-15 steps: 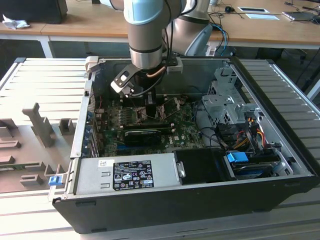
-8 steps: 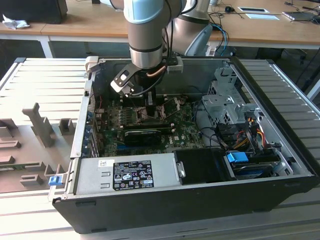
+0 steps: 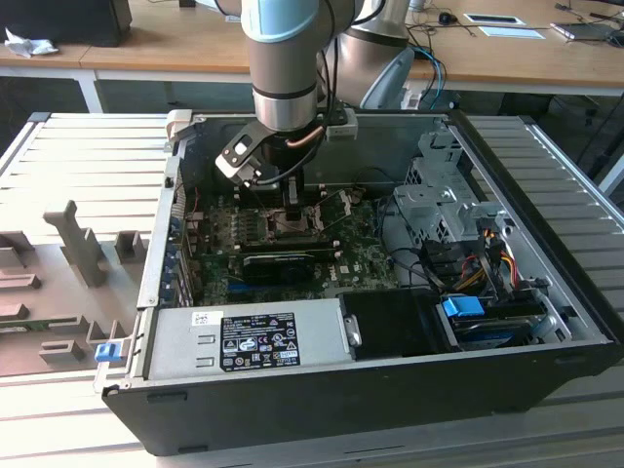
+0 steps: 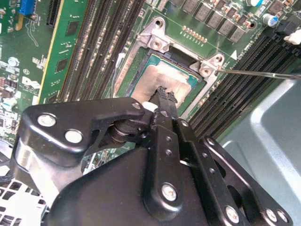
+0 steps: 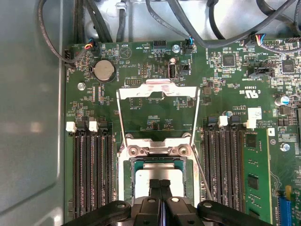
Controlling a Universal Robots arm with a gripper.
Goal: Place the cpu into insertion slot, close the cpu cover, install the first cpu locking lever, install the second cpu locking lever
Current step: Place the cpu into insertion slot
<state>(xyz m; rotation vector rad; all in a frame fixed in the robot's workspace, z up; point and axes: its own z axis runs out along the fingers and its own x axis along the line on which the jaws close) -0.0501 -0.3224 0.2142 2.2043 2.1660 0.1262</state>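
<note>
First wrist view: a green circuit board (image 5: 155, 61) seen from above inside an open computer case (image 5: 33, 117); the gripper (image 5: 160, 182) has its two black fingers pressed together with no gap and nothing held between them, their tips resting on the silvery top of the cpu (image 5: 143, 181); the cpu lies inside the insertion slot (image 5: 157, 163), apparently flat and square to its dark edge; the cpu cover (image 5: 157, 89), a thin silver frame, lies folded fully back on the board beyond the slot, hinged at the slot's edge, so the slot is uncovered; long black memory slots (image 5: 89, 169) flank it on both sides; the second wrist view shows the fingertips (image 4: 163, 94) touching the chip near one edge, with a thin wire locking lever (image 4: 263, 74) just beside the slot; the exterior view shows the arm (image 3: 283, 58) reaching straight down into the case. The chip seems to be getting settled into place; doing that well means pressing lightly and straight down, never dragging sideways across the fine pins, and keeping all four edges level within the rim.
</note>
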